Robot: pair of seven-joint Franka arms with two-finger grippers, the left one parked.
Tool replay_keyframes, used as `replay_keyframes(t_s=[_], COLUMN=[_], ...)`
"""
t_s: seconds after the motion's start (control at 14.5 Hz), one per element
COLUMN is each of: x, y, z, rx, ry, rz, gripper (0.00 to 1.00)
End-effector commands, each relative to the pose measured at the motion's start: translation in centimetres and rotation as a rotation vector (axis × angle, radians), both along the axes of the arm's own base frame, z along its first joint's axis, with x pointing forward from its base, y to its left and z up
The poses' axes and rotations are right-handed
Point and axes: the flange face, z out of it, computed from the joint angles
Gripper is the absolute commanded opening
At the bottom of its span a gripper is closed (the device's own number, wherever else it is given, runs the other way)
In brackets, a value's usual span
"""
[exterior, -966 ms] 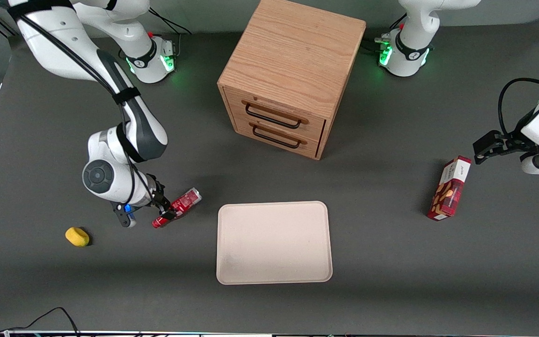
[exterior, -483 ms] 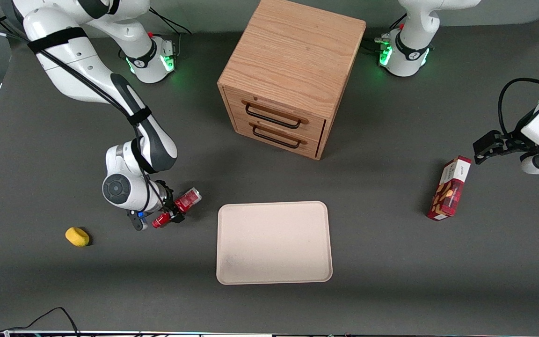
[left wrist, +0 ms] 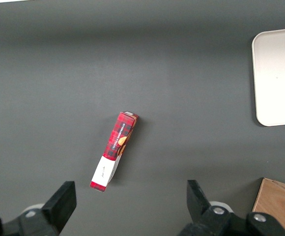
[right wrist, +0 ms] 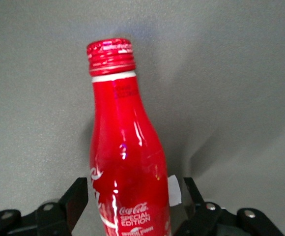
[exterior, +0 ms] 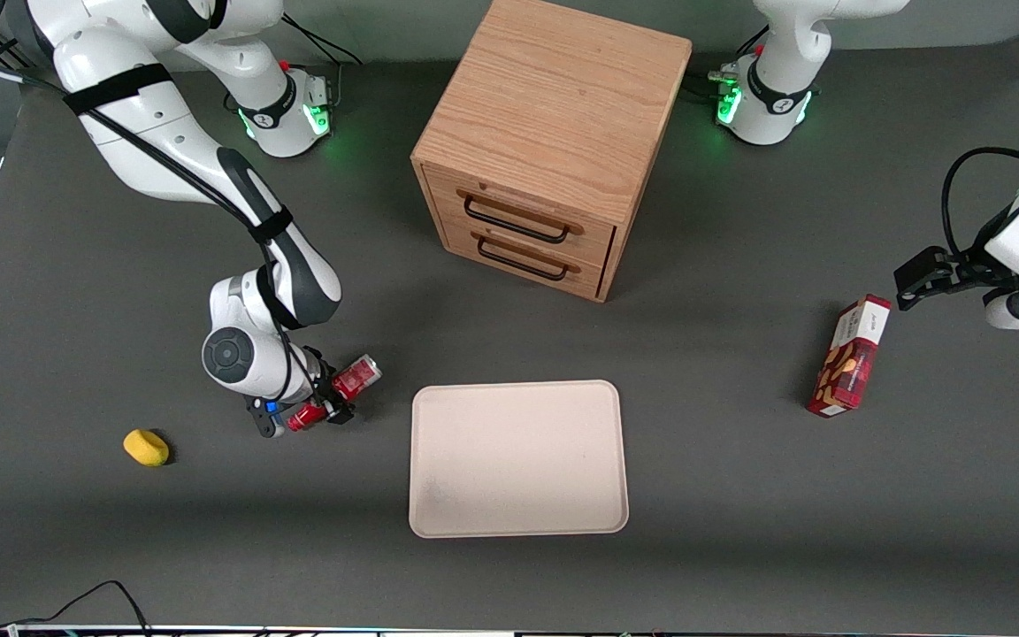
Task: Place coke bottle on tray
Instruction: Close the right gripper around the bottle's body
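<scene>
Since the earlier pictures we see that the working arm has come closer to the bottle point(exterior: 343, 392): its wrist moved down and the gripper point(exterior: 325, 405) now sits over the middle of the bottle, as before. The bottle itself lies at nearly the same place on the dark table point(exterior: 739, 495), on its side, with the silvery base pointing to the cabinet point(exterior: 552, 141) and the red cap toward the yellow lemon point(exterior: 146, 447). It is near the tray point(exterior: 518, 458) but apart from it, toward the working arm's end, and not on it. The tray, the cabinet, the lemon and the snack box point(exterior: 850, 356) have not moved.

In the wrist view the bottle point(right wrist: 125, 162) fills the space between the two black fingers point(right wrist: 78, 199), one on each side of its body. The fingers stand a little away from the red surface there, so the gripper point(right wrist: 132, 204) appears open around the bottle, not pressing it.

In the front view the wrist covers the middle part of the bottle, and we see only its two ends. The lower body of the bottle is cut off in the wrist view.
</scene>
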Motion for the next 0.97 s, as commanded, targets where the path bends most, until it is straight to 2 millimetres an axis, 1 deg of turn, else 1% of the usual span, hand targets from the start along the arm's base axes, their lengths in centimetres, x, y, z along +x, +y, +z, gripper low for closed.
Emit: replay_keyframes(t_s=[0.0,0.07,0.21,0.28,0.34,0.48,0.55,0.62,0.69,0.76,0.9], x=[0.0,0.1,0.4,0.8,1.4,2.9,4.2,4.7,5.3,5.4,6.5], y=[0.5,0.6,1.0,1.3,1.6,3.4,4.3,6.6,8.0,10.1,13.3], z=[0.4,0.9,2.6,3.9,5.5,9.2,11.8,13.5,14.8,15.4,16.9], rx=[-0.013,-0.013,-0.006,0.000,-0.002,-0.024,-0.046,-0.057,-0.066,-0.084,-0.118], ry=[-0.018,-0.024,-0.045,-0.065,-0.076,-0.095,-0.122,-0.148,-0.180,-0.212,-0.278], rz=[-0.011,-0.014,-0.002,0.010,0.020,0.076,0.114,0.163,0.194,0.250,0.485], gripper=[0.48,0.35,0.15,0.06,0.00,0.00,0.00,0.00,0.00,0.00,0.00])
